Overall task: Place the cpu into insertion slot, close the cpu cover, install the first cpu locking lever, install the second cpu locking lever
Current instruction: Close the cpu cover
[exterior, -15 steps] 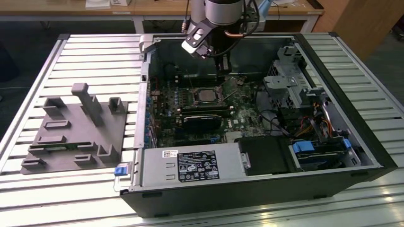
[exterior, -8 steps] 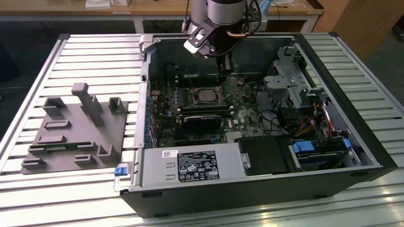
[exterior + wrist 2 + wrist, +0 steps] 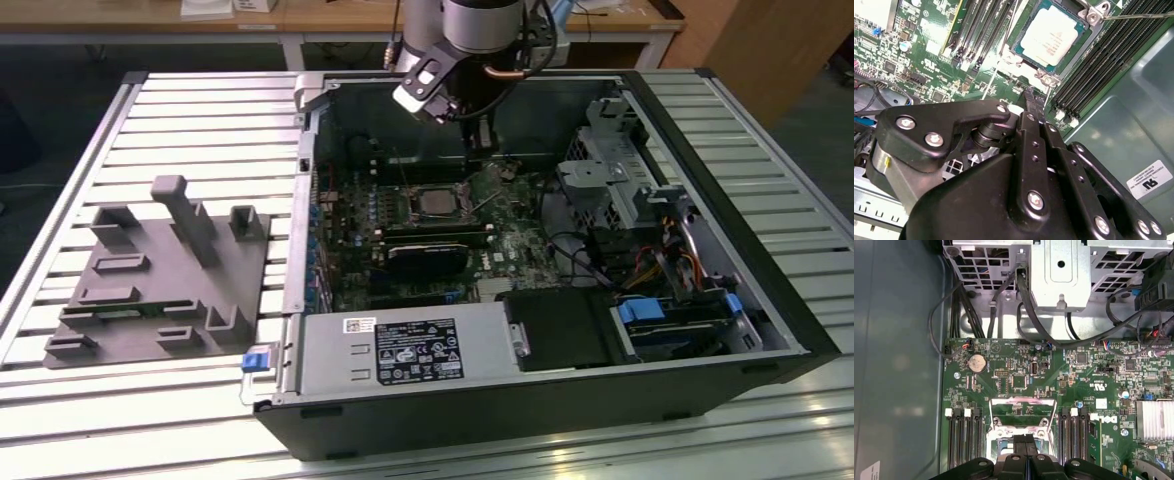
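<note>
Hovering hand [image 3: 1030, 95], cpu [image 3: 1051, 35] seated, insertion slot [image 3: 1019, 49] cropped

The cpu [image 3: 1050, 37] has a pale silver-cream top; the cpu cover [image 3: 1004, 401] is silver. The motherboard [image 3: 1004, 365] is green, dotted with dark chips, its memory slots [image 3: 1094, 65] black. The hand [image 3: 1025, 440] is black. At nine o'clock of the black case [image 3: 534, 420], a grey fixture [image 3: 160, 270] lies on the ribbed silver desk [image 3: 200, 110].
</note>
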Controlling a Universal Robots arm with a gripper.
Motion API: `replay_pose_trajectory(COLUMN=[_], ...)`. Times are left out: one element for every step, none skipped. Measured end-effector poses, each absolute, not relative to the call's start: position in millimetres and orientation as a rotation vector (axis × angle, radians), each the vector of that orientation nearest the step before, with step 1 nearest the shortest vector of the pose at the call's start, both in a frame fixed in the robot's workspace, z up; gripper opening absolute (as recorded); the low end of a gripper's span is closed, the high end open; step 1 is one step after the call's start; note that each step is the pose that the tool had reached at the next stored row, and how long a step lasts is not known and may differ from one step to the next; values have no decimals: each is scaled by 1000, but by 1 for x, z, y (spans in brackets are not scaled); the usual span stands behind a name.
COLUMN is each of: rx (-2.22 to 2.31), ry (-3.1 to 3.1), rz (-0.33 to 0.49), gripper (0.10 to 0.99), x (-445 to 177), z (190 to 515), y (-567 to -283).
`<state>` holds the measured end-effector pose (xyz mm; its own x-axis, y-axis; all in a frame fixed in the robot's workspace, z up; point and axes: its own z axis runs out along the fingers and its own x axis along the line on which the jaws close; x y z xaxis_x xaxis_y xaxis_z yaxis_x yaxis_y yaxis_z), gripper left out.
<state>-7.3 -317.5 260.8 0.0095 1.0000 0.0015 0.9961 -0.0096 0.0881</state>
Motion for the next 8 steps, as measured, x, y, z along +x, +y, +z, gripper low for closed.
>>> replay_pose_trajectory(rx=[2187, 2187, 2187, 2187, 2187, 2187, 2187, 2188], ry=[2166, 2166, 2166, 2166, 2166, 2166, 2167, 2167], rz=[97, 97, 97, 97, 97, 97, 97, 96], gripper=[106, 106, 106, 106, 106, 106, 106, 106], x=[-7, -6, -6, -5, -5, -3, -2, 0], z=[261, 261, 261, 261, 261, 261, 261, 261], y=[-317, -318, -318, -317, -317, -317, -317, -317])
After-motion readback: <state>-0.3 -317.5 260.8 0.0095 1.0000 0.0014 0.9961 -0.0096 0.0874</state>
